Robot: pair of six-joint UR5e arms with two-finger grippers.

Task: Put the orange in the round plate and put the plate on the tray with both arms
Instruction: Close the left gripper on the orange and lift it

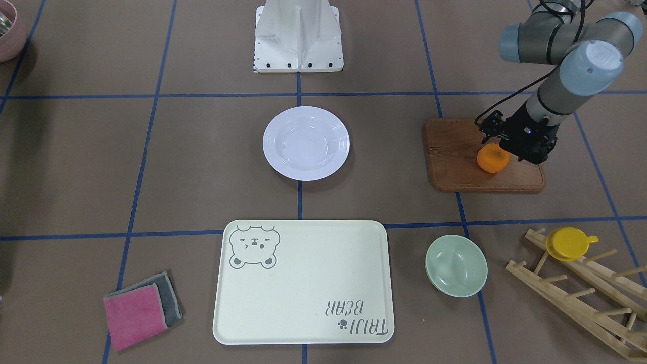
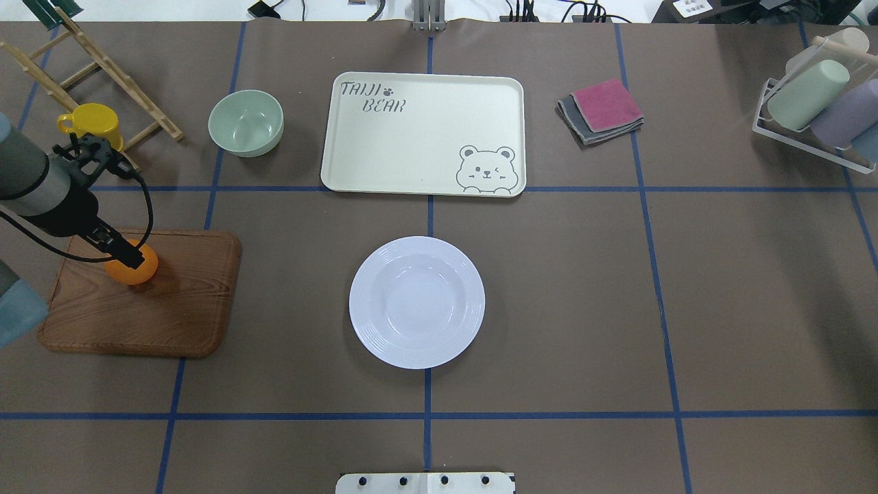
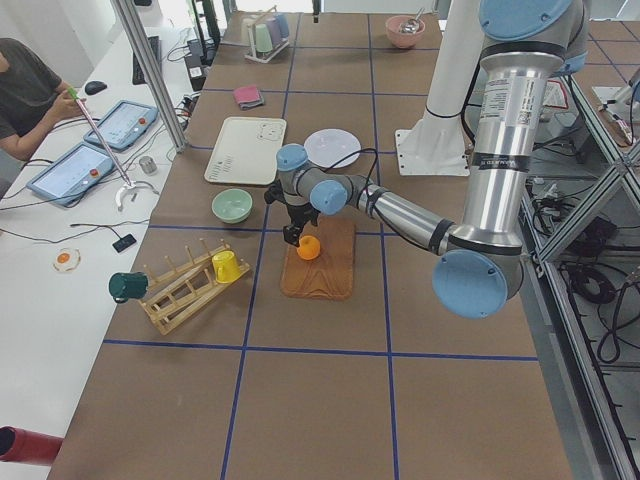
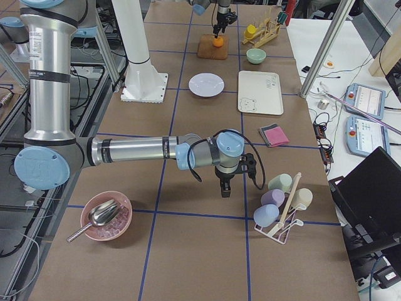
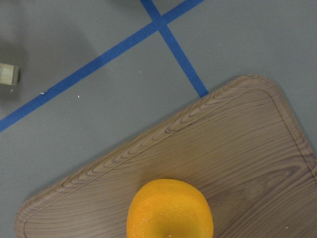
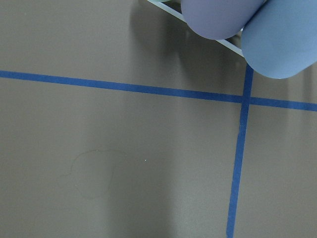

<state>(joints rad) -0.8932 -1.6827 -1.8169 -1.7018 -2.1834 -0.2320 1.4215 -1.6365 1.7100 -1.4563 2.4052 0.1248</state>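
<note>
The orange (image 1: 491, 161) rests on a brown wooden board (image 1: 455, 162) on my left side. My left gripper (image 1: 501, 147) is right over the orange (image 2: 134, 271), its black fingers covering the fruit's top; they are open. In the left wrist view the orange (image 5: 170, 210) fills the bottom centre. The white round plate (image 1: 306, 143) sits empty at the table's middle. Beyond it lies the cream bear tray (image 1: 303, 283), also empty. My right gripper (image 4: 224, 188) hangs over bare table far to the right; its state cannot be told.
A pale-green bowl (image 1: 456, 265) and a wooden rack (image 1: 581, 293) holding a yellow cup (image 1: 568, 243) stand beside the tray. Folded pink and grey cloths (image 1: 141, 308) lie on its other side. A cup rack (image 2: 816, 110) and a pink bowl (image 4: 106, 216) are far right.
</note>
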